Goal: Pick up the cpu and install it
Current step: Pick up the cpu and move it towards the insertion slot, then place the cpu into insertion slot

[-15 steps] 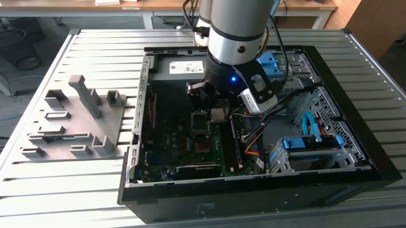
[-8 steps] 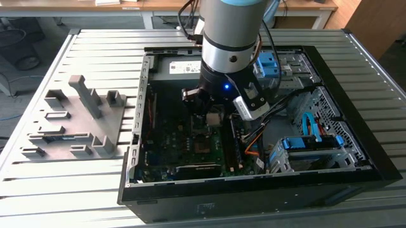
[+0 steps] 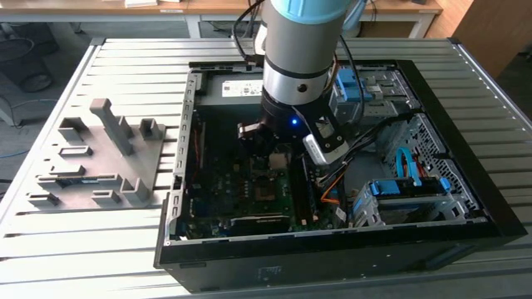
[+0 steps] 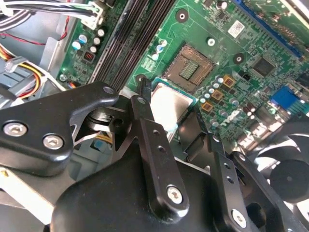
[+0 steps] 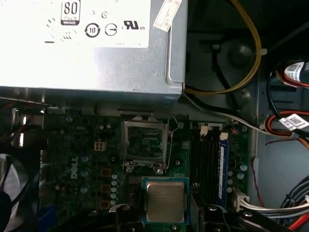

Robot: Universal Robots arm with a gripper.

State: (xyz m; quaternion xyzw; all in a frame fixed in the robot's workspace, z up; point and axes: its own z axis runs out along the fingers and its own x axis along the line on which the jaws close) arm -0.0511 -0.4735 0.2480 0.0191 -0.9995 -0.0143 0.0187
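1. There I was, wrist down inside the open computer case, my gripper hanging over the green motherboard, right next to the socket.
2. My fingers were not spread and not pressed together. They were closed in to the width of the chip and pinched the cpu by two opposite edges.
3. The cpu sat just beside the socket, on the side facing the grey power supply box. It was not in the socket, whose frame stood open with the contact field bare.
4. I held the chip flat, level with the socket. Its pale silver-grey metal top faced up toward the wrist cameras, with a thin green rim around the metal.
5. It was square, so it had no long axis. In the first wrist view its edges ran close to parallel with the edges of the socket frame.
6. I could not tell whether the underside of the cpu touched the board beside the socket or was held just above it.
7. The dark memory slots ran alongside the socket, and the cpu was close to their near end, without touching them.
8. In the exterior view my wrist stood nearly upright over the socket area.
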